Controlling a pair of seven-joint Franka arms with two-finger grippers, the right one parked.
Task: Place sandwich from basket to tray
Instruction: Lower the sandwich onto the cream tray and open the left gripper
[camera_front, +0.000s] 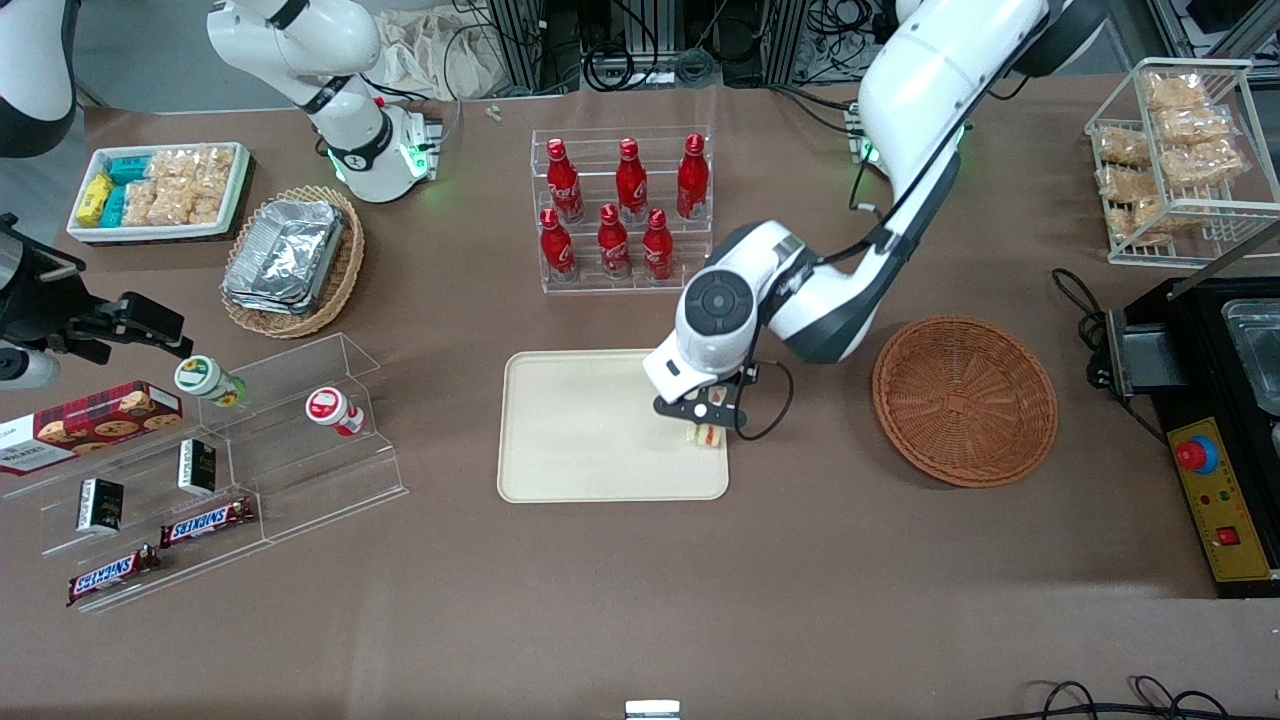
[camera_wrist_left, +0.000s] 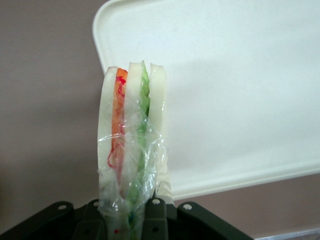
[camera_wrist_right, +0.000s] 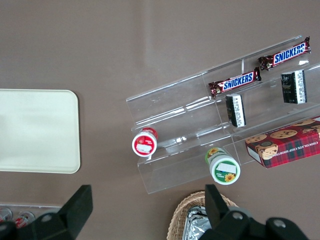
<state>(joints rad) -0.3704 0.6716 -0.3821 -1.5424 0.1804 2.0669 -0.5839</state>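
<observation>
Reaching down over the tray (camera_front: 590, 430), gripper (camera_front: 708, 428) fingers clamp the sandwich (camera_wrist_left: 131, 145).

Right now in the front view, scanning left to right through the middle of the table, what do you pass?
Clear tiered stand holding small jars → tray → gripper, shut on the sandwich above the tray's corner → basket, with nothing in it → black machine with a red button.
</observation>
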